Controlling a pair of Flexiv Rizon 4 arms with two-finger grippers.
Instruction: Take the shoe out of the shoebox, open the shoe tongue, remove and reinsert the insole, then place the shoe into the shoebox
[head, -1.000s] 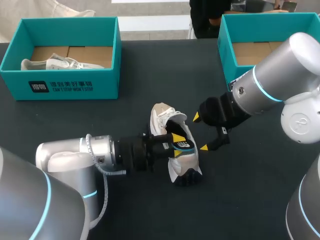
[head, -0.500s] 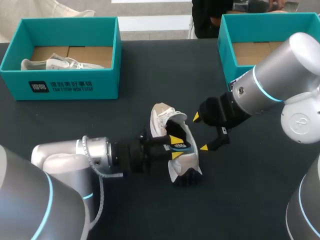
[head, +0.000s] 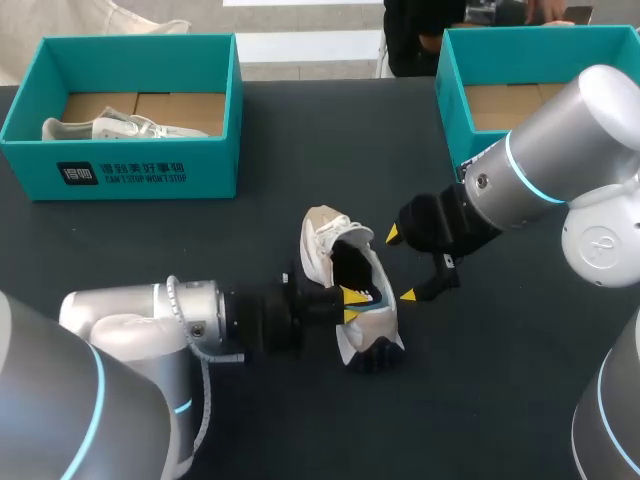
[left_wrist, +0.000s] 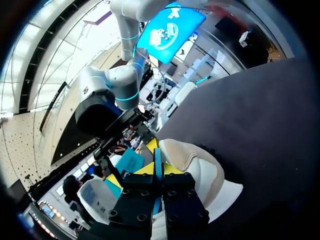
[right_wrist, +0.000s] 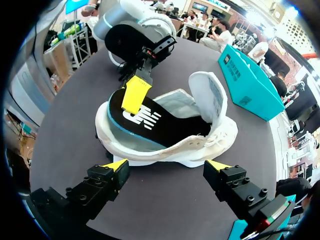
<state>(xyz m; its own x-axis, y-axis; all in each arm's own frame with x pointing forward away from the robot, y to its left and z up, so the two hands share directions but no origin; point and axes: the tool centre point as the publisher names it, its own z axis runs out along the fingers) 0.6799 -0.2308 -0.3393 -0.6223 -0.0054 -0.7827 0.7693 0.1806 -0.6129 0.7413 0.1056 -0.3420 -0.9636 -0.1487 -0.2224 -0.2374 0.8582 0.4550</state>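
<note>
Left jaws clenched on logo-marked black insole (right_wrist: 175, 131) in white shoe (right_wrist: 167, 152); right jaws released alongside.

A teal box (head: 210, 165) stands on the dark table (head: 250, 130), which runs on before it and to its right. Inside the box a white sneaker (head: 105, 128) lies toward its left end on a brown cardboard floor (head: 180, 105), seemingly on its side. Black print (head: 120, 173) marks the box's near wall.
</note>
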